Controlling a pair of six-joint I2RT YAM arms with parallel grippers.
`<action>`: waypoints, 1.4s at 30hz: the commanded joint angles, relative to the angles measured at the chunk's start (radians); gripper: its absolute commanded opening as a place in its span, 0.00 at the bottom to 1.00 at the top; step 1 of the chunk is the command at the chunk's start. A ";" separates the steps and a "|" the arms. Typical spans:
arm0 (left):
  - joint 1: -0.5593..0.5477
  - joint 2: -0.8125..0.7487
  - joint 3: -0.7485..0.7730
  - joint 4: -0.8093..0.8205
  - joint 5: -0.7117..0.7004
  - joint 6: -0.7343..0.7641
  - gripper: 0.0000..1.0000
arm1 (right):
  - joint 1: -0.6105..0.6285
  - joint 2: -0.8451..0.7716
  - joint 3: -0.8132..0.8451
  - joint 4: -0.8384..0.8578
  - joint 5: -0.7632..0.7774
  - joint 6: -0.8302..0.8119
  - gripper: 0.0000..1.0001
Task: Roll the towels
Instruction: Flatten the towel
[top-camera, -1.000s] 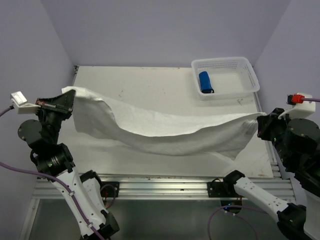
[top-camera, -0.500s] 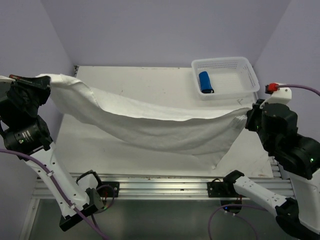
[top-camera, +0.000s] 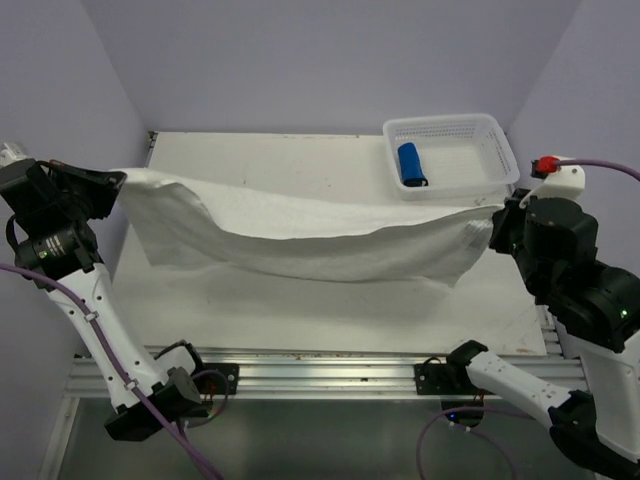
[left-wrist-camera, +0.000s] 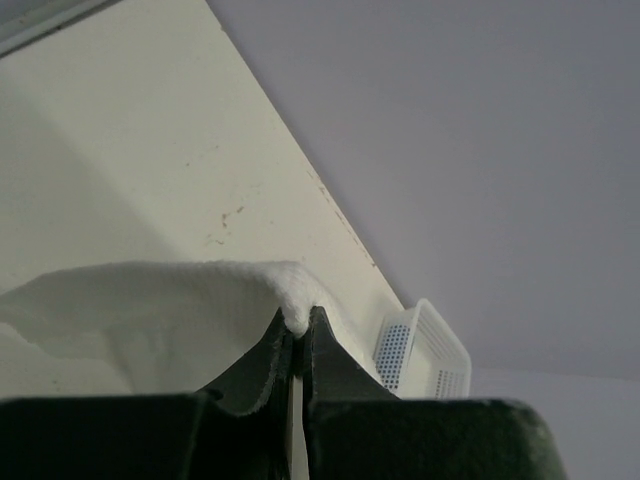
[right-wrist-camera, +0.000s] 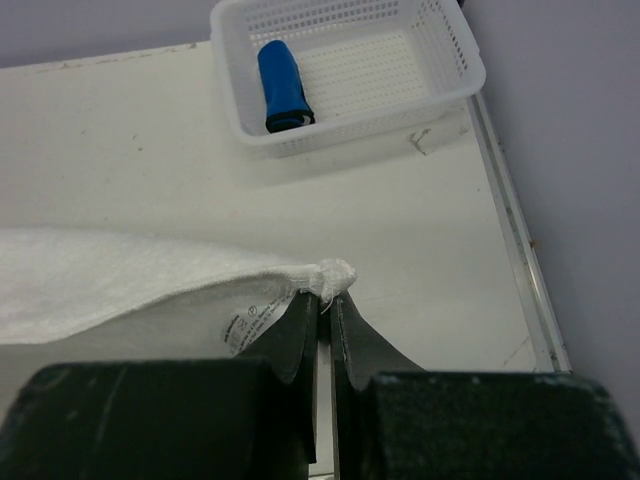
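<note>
I fear a slip: only a small tip of the white towel (top-camera: 320, 240) sits in each grip, so pulling harder could free a corner and drop the cloth crumpled; the left gripper (left-wrist-camera: 300, 322) and right gripper (right-wrist-camera: 325, 293) are both closed tight on its ends, the towel sagging across the table (top-camera: 300, 310) from left edge to right edge; the blue towel (top-camera: 411, 164) lies rolled in the basket (top-camera: 455, 187), far right corner.

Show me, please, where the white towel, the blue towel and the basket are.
white towel (top-camera: 300, 240), top external view, middle of the stretched cloth.
blue towel (right-wrist-camera: 281, 84), right wrist view, middle of the roll.
basket (top-camera: 460, 187), top external view, near rim.
</note>
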 joint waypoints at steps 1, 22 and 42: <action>0.003 -0.049 -0.053 0.095 0.139 -0.078 0.05 | -0.003 -0.039 0.043 -0.049 0.027 0.008 0.00; 0.025 -0.148 -0.078 0.129 0.170 -0.269 0.00 | -0.003 -0.048 0.222 -0.210 0.114 0.059 0.00; 0.025 -0.132 -0.244 0.354 -0.152 -0.257 0.00 | 0.003 0.095 -0.038 0.035 0.183 0.088 0.00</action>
